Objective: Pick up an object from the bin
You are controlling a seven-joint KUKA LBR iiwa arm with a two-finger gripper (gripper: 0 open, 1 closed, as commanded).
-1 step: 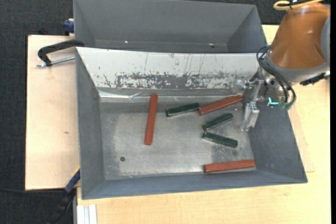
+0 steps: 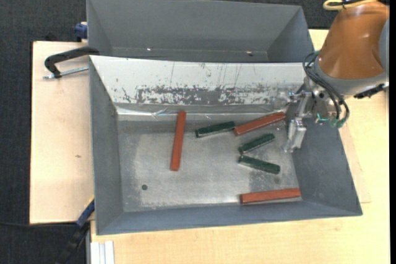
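My gripper (image 2: 294, 133) hangs at the right side of the bin, close to the right wall. Just to its left lies a red-brown stick (image 2: 260, 123), slanting up towards the gripper, with its right end close by. Below that stick rest two short dark green sticks, one tilted (image 2: 257, 143) and one nearly level (image 2: 260, 164). I see nothing held in the gripper.
Another dark green stick (image 2: 215, 130) lies left of the red-brown one. A red stick (image 2: 178, 140) stands lengthwise at the middle left of the floor. A third red stick (image 2: 270, 196) lies along the front wall. The orange-covered arm reaches in over the right rim.
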